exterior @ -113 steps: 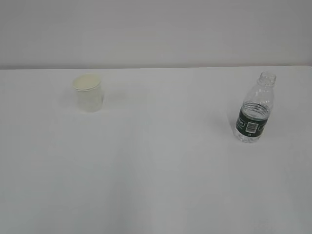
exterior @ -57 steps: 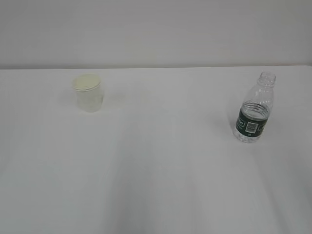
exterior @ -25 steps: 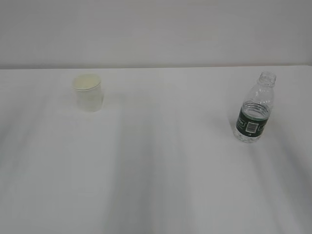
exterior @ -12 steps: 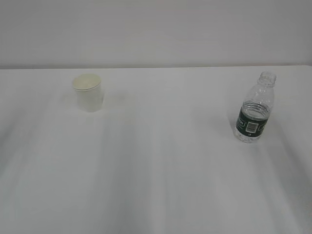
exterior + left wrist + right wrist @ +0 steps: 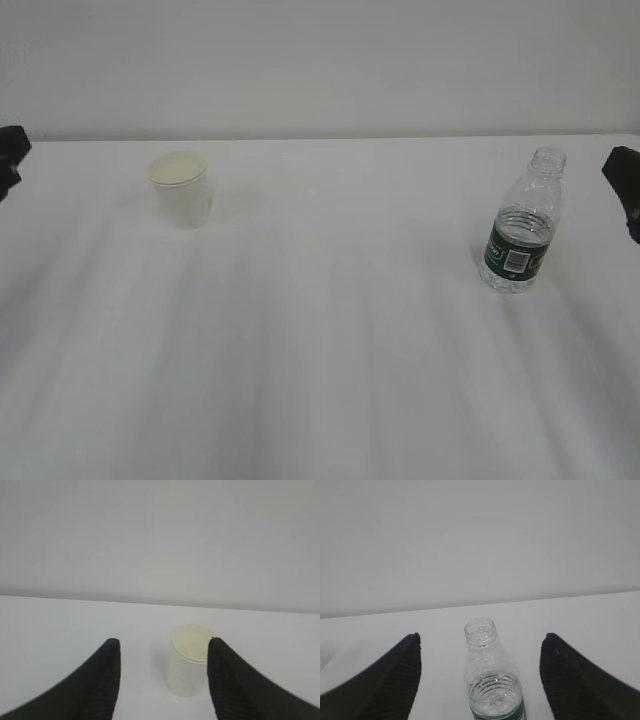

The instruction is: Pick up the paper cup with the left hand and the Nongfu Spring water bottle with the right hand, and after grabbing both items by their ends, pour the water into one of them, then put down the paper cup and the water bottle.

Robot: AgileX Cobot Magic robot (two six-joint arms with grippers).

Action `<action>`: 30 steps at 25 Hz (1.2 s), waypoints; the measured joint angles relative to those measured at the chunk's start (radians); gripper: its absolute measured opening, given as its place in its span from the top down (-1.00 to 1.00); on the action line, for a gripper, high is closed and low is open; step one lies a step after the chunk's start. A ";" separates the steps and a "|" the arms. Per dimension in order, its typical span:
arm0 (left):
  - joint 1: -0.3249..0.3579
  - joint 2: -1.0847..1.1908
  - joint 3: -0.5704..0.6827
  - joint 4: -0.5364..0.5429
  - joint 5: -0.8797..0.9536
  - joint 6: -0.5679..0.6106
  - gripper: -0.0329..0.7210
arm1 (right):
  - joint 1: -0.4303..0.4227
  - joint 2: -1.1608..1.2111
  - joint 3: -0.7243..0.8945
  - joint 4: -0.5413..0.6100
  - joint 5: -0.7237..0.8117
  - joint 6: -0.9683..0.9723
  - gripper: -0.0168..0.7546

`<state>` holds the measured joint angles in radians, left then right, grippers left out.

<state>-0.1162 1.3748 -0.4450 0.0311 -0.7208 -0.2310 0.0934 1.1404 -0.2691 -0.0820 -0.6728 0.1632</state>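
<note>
The paper cup stands upright at the back left of the white table, and the Nongfu Spring water bottle stands upright and capless at the right. In the left wrist view my left gripper is open, with the cup a little ahead of it, nearer its right finger and untouched. My right gripper is open wide, and the bottle stands between the lines of its fingers, clear of both. Water fills the bottle's lower part. Each arm shows only as a black tip at the exterior view's edges.
The white table runs back to a plain pale wall. A black piece of the left arm sits at the left edge and one of the right arm at the right edge.
Black parts of both arms have come into the exterior view at its left and right edges. Cup and bottle stand where they were.
</note>
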 joint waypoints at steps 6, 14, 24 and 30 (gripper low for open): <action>0.000 0.112 0.000 0.177 -0.156 -0.163 -0.14 | 0.000 0.134 0.016 -0.074 -0.103 0.042 -0.48; 0.000 0.214 0.000 0.270 -0.239 -0.203 -0.14 | 0.000 0.367 0.142 -0.091 -0.436 0.056 -0.46; 0.000 0.406 0.000 0.276 -0.414 -0.157 -0.14 | 0.000 0.477 0.163 -0.066 -0.465 -0.011 -0.39; 0.000 0.487 -0.004 0.312 -0.418 -0.061 -0.14 | 0.000 0.487 0.163 -0.024 -0.467 -0.067 -0.39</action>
<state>-0.1162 1.8623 -0.4487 0.3430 -1.1387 -0.2918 0.0934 1.6276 -0.1063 -0.1064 -1.1402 0.0967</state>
